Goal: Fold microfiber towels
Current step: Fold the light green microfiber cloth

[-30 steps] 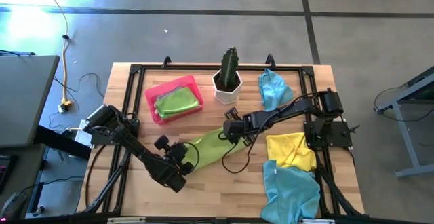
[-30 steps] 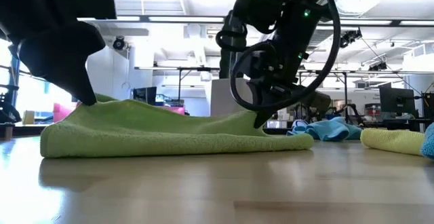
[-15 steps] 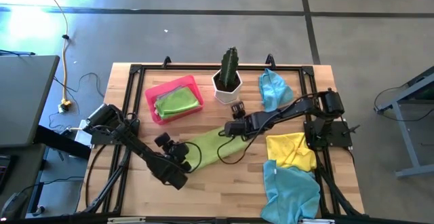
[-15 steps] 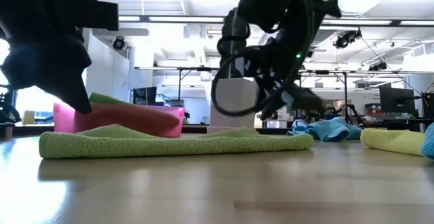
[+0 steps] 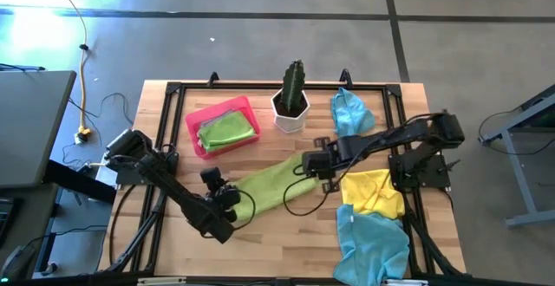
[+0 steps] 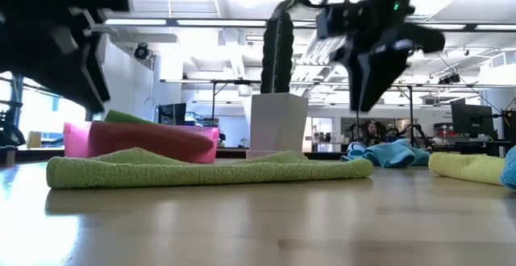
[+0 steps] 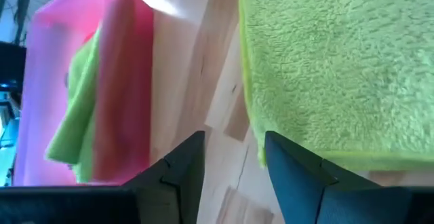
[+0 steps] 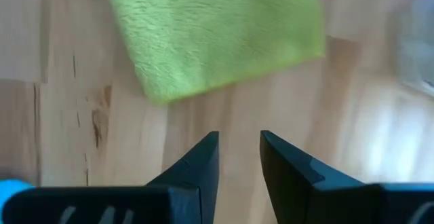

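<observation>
A lime green towel point(image 5: 273, 184) lies folded over in a long strip on the middle of the table, flat on the wood point(image 6: 210, 170). My left gripper point(image 7: 234, 161) hovers open just off the strip's left end point(image 5: 231, 192), touching nothing. Above the table, off the strip's right end, my right gripper point(image 8: 239, 149) is open too point(image 5: 314, 166). The towel's corner point(image 8: 210, 34) shows beyond its fingers. Loose towels lie at the right: a blue one point(image 5: 349, 113), a yellow one point(image 5: 373, 191) and another blue one point(image 5: 373, 243).
A pink tray point(image 5: 192, 123) at the back left holds another folded green towel point(image 5: 227, 128). A cactus in a white pot point(image 5: 292, 102) stands at the back middle. Bare wood lies along the near edge in front of the green strip.
Both grippers have opened and let go of the green towel. Its two raised ends have dropped, and it now lies flat as a folded strip. My right gripper has risen and drawn toward the table's right edge, rolling as it went. My left gripper has rolled about its axis.
</observation>
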You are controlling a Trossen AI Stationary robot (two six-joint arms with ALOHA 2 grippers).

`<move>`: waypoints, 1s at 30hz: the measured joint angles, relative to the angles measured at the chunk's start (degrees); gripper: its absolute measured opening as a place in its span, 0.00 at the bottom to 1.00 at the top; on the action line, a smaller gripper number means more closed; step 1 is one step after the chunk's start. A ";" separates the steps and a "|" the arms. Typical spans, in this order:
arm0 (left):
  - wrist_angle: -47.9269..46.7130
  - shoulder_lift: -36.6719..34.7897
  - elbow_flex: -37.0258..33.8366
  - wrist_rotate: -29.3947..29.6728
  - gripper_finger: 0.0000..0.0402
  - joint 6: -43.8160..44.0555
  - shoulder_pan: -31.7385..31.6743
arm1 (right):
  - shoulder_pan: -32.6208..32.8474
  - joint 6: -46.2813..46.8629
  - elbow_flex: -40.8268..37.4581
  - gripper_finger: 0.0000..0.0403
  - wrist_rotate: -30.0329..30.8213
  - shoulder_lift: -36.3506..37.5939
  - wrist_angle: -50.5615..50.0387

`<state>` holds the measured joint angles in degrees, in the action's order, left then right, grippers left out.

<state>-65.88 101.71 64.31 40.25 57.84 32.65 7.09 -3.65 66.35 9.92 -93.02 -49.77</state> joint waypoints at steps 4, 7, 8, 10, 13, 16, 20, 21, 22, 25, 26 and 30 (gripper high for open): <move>-0.23 -6.09 -2.30 -0.14 0.35 -0.44 0.58 | -0.09 5.16 -1.36 0.25 1.59 7.37 -2.49; -0.65 -12.44 -5.48 -0.67 0.35 0.53 0.93 | 0.26 11.12 -4.63 0.25 1.75 13.29 -0.26; -0.09 -14.80 -7.02 -0.67 0.35 1.50 1.22 | 0.43 13.76 -6.49 0.25 1.98 15.13 1.79; 1.75 -19.68 -10.37 -0.10 0.35 4.14 2.05 | 0.93 18.98 -11.38 0.25 2.04 18.53 8.43; 14.77 -25.12 -17.09 1.98 0.35 7.67 3.35 | 2.07 27.83 -20.37 0.25 2.06 21.60 22.40; 34.66 -26.56 -24.30 4.26 0.35 3.55 4.31 | 3.37 33.68 -28.43 0.25 1.51 22.10 36.77; 54.72 -24.31 -31.29 4.99 0.35 -4.14 3.81 | 4.50 34.31 -34.57 0.27 2.15 20.49 51.38; 57.29 -23.78 -32.46 5.33 0.35 -5.19 3.38 | 4.57 34.31 -34.93 0.29 2.54 19.58 53.74; 59.91 -22.64 -33.17 5.52 0.35 -5.94 2.94 | 4.62 34.42 -35.33 0.31 3.25 19.35 54.37; 63.53 -19.44 -34.04 5.40 0.35 -6.62 1.54 | 4.72 35.44 -34.51 0.38 3.61 16.39 54.76; 64.79 -18.14 -34.06 5.83 0.35 -7.23 1.37 | 4.72 36.39 -34.57 0.41 3.63 15.88 54.17; 67.53 -13.03 -33.68 4.57 0.35 -9.17 0.32 | 3.96 45.60 -33.93 0.49 4.14 11.57 54.33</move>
<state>1.65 88.68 30.63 44.82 48.67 32.97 11.06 41.95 32.42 14.06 -81.45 4.56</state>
